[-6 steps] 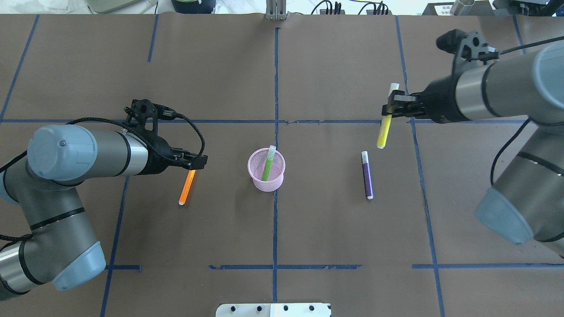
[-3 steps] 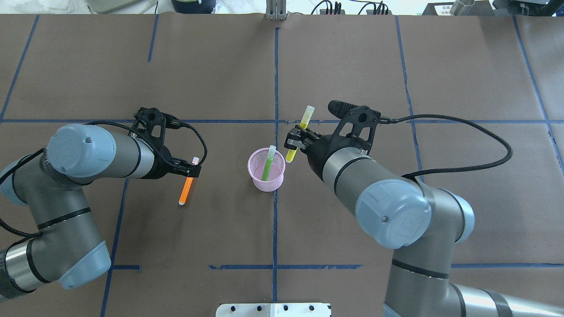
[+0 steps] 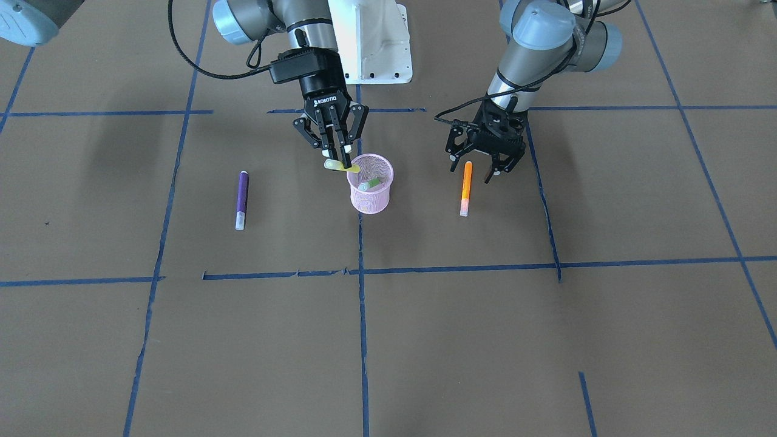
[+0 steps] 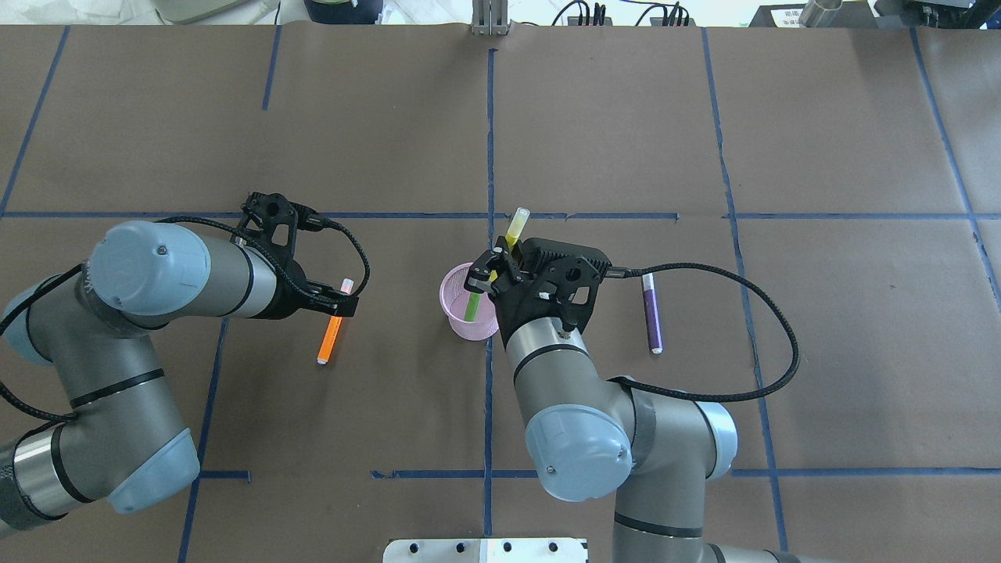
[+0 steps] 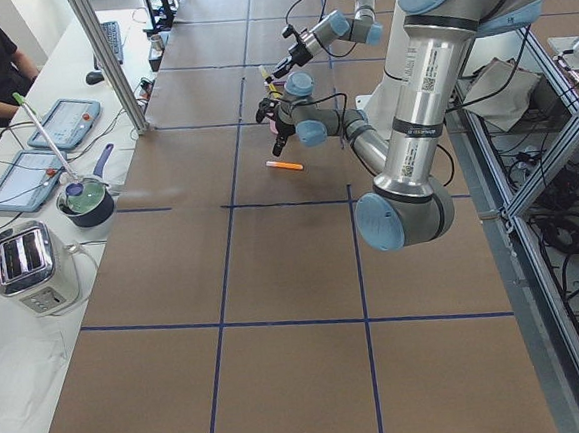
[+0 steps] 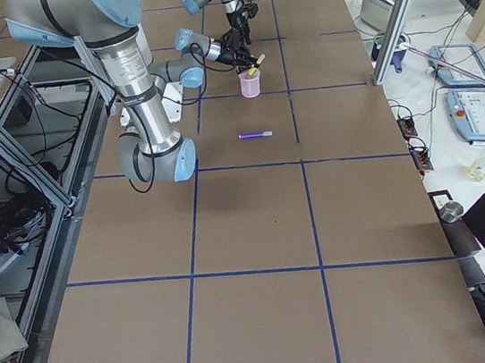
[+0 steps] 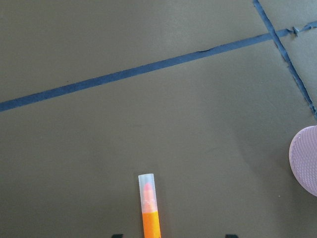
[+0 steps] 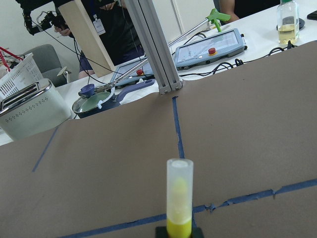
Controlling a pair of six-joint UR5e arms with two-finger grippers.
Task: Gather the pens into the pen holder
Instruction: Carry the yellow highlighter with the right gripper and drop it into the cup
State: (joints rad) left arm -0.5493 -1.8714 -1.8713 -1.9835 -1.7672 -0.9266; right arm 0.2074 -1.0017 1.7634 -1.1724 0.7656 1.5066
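Observation:
The pink mesh pen holder (image 4: 461, 317) stands at the table's middle with a green pen (image 4: 471, 305) leaning inside; it also shows in the front view (image 3: 371, 193). My right gripper (image 4: 489, 275) is shut on a yellow pen (image 4: 514, 227), holding it tilted just over the holder's rim (image 3: 342, 165); the right wrist view shows its pale cap (image 8: 179, 191). An orange pen (image 4: 331, 332) lies left of the holder. My left gripper (image 3: 475, 168) is open, its fingers above the orange pen. A purple pen (image 4: 651, 313) lies right of the holder.
Brown paper with blue tape lines covers the table (image 4: 626, 117). The right arm's black cable (image 4: 774, 336) loops above the table near the purple pen. A toaster (image 5: 31, 267) and a pot (image 5: 86, 200) sit past the table's far edge.
My right arm has swung in from the far right with the yellow pen to just over the holder. My left gripper has shifted slightly, still above the orange pen.

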